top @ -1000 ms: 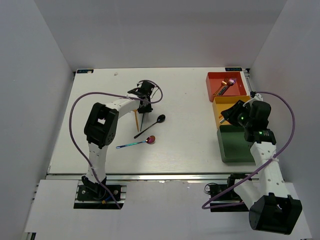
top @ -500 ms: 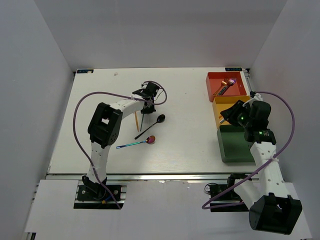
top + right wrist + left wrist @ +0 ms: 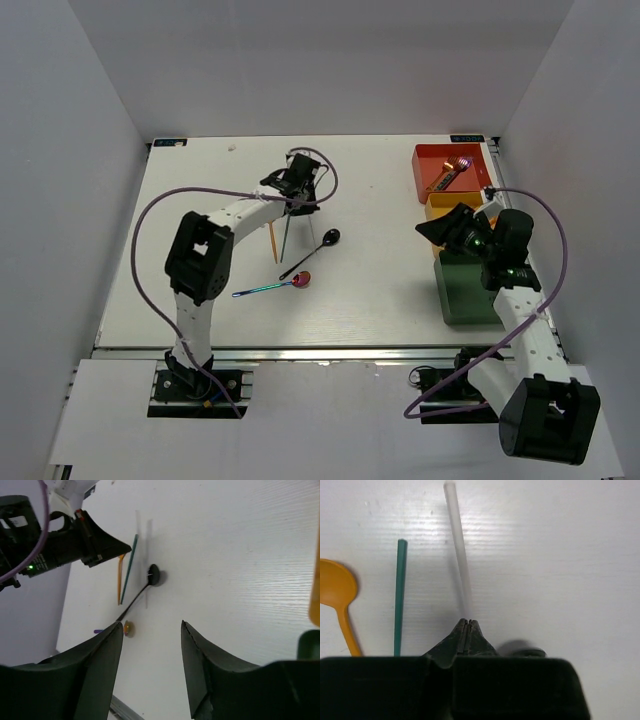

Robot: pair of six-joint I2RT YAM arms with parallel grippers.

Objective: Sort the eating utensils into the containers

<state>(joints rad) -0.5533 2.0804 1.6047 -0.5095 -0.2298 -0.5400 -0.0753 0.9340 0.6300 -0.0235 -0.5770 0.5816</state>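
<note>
My left gripper [image 3: 296, 192] [image 3: 465, 622] is shut, and a pale silver chopstick [image 3: 458, 545] runs out from its tips, low over the table. Left of it lie a teal chopstick [image 3: 398, 600] [image 3: 285, 240] and an orange spoon [image 3: 340, 597] [image 3: 272, 235]. A black spoon [image 3: 312, 253] [image 3: 153, 575] and an iridescent spoon [image 3: 270, 288] lie just nearer. My right gripper [image 3: 432, 228] [image 3: 150, 625] is open and empty, held above the table left of the yellow tray [image 3: 438, 201]. The red tray [image 3: 425, 160] holds utensils [image 3: 447, 175]. The green tray [image 3: 470, 295] looks empty.
The three trays stand in a row along the table's right edge, red farthest, green nearest. White walls enclose the table on three sides. Purple cables loop off both arms.
My left gripper has shifted a little to the right and the black spoon has slid right with it. My right gripper has swung left, off the yellow tray, towards the table's middle.
</note>
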